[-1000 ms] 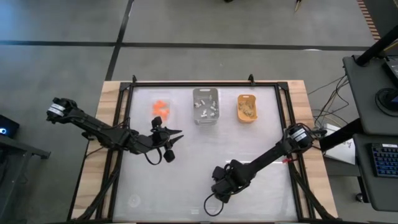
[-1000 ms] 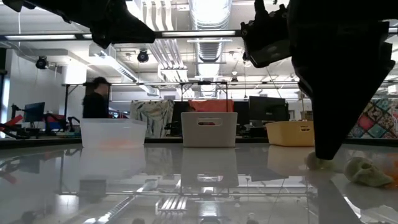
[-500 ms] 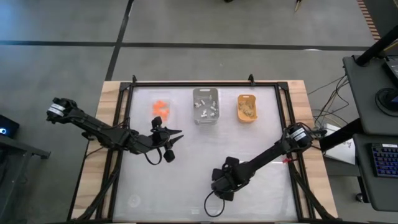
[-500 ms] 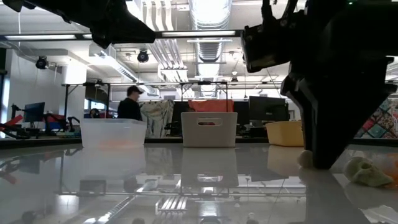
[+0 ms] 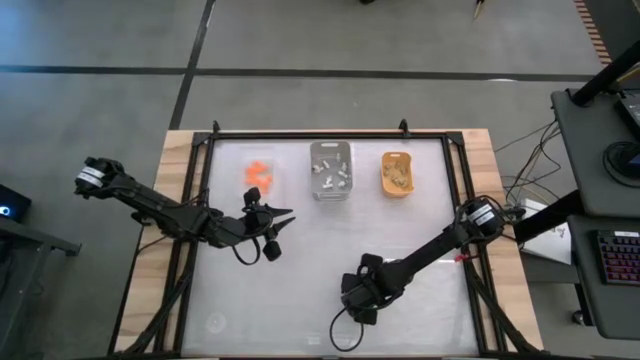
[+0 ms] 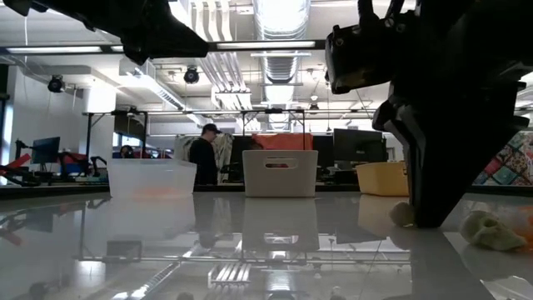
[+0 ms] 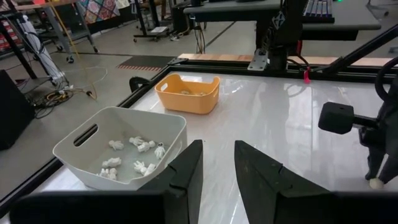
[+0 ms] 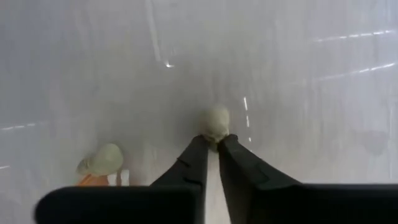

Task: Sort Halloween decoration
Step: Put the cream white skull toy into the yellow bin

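Observation:
A tan trinket (image 8: 214,123) lies on the white table near its front middle, and my right gripper (image 8: 212,144) points down with its fingertips shut on it. The low view shows the same trinket (image 6: 401,214) beside the dark fingers. A second tan trinket (image 8: 99,160) lies close by on the table, with something orange (image 8: 93,180) next to it. My left gripper (image 7: 217,168) hovers over the table's left middle (image 5: 280,217), open, with nothing between its fingers. My right gripper pinches the tan trinket's near edge (image 8: 213,135) between its two fingertips. The fingers come from above, pointing steeply down. The trinket's underside rests on the table.
At the table's far side stand a clear tray (image 5: 260,172) with orange trinkets, a grey tray (image 5: 330,168) with white ones and an orange-yellow tray (image 5: 397,173) with tan ones. Bare table lies between the arms. A person (image 6: 202,154) walks in the room behind.
My right gripper has rolled about its own pointing line and settled over the tan trinket, which has slid a little along the table. In the background, the person has walked across the room. My left arm has kept still.

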Controlling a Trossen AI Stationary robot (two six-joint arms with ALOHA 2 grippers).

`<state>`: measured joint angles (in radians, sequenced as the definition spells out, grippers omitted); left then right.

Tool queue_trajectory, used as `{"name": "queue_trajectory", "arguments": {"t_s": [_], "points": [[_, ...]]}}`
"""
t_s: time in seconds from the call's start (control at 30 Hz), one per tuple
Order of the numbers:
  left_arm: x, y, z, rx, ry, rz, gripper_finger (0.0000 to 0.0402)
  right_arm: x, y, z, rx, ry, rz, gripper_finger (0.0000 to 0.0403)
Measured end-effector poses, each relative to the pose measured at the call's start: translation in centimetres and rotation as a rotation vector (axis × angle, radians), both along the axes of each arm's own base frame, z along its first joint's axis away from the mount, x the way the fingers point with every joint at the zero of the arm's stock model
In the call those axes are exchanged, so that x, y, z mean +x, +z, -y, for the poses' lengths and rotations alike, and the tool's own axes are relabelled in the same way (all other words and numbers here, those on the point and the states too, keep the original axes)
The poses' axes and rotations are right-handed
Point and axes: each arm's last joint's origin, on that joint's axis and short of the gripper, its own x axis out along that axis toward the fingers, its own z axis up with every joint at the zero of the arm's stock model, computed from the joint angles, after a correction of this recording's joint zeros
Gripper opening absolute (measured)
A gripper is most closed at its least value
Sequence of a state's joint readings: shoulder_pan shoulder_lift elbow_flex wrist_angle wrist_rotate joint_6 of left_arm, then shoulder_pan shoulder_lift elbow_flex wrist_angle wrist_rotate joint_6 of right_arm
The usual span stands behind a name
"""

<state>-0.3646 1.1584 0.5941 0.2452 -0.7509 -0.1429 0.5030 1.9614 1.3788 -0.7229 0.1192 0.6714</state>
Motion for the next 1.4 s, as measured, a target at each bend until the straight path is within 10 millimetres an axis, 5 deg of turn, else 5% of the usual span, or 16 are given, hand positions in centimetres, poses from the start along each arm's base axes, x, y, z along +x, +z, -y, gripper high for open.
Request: {"name": "queue_trajectory", "arguments": {"t_s": [0.37,0.7,1.4], "points": [[1.0,-0.9,0.4,0.001,-0.001,0.003,0.0075,0.0,0.6,0.2,-0.038,0.079,0.029,0.0008],[1.5,-1.3,0.6,-0.004,-0.003,0.016,0.0075,1.1,1.9,0.5,-0.081,0.147,0.223,0.0008],[0.2,0.0,2.4,0.001,-0.096,0.061,0.0075,2.9,-1.4,6.3,-0.082,0.145,0.882,0.0008]]}}
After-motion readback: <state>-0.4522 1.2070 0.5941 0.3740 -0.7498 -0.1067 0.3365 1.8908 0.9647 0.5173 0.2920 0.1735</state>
